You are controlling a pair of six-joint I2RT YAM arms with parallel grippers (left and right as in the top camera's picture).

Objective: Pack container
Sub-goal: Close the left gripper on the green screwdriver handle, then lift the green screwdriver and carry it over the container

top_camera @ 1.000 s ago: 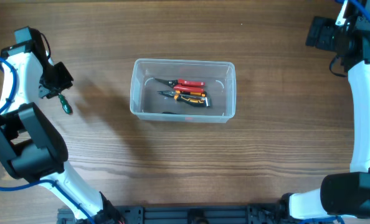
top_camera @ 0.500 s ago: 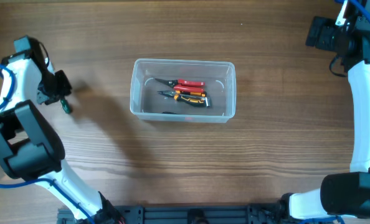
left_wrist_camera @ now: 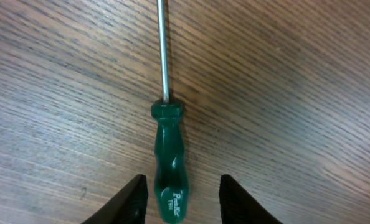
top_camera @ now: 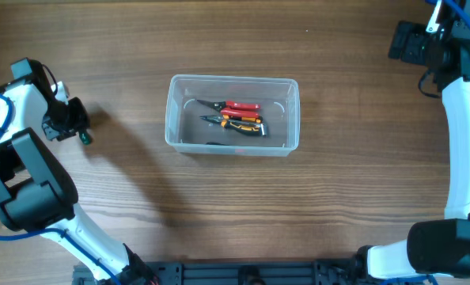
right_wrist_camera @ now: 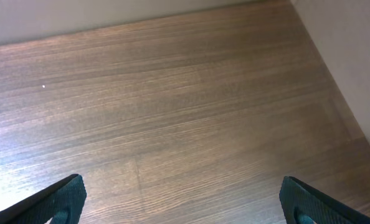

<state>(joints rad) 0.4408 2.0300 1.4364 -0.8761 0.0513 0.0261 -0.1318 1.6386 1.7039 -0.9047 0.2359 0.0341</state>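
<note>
The container (top_camera: 232, 78), a clear plastic tub, stands mid-table and holds red-handled pliers (top_camera: 239, 105) and orange-and-black pliers (top_camera: 240, 123). A green-handled screwdriver (left_wrist_camera: 169, 158) lies flat on the wood at the far left, its handle (top_camera: 85, 138) just showing in the overhead view beside my left gripper (top_camera: 67, 120). In the left wrist view, my left gripper (left_wrist_camera: 180, 190) straddles the butt of the handle, with a gap on each side, so it is open and not gripping. My right gripper (right_wrist_camera: 182, 198) stands wide open over bare wood at the far right corner.
The steel shaft (left_wrist_camera: 162, 50) of the screwdriver points away from the left gripper. A wall edge (right_wrist_camera: 353, 56) runs close beside the right gripper. The right arm (top_camera: 462, 119) stretches along the table's right side.
My left gripper has shifted slightly toward the near side, coming down over the screwdriver handle. The screwdriver, the container and the right arm have stayed put.
</note>
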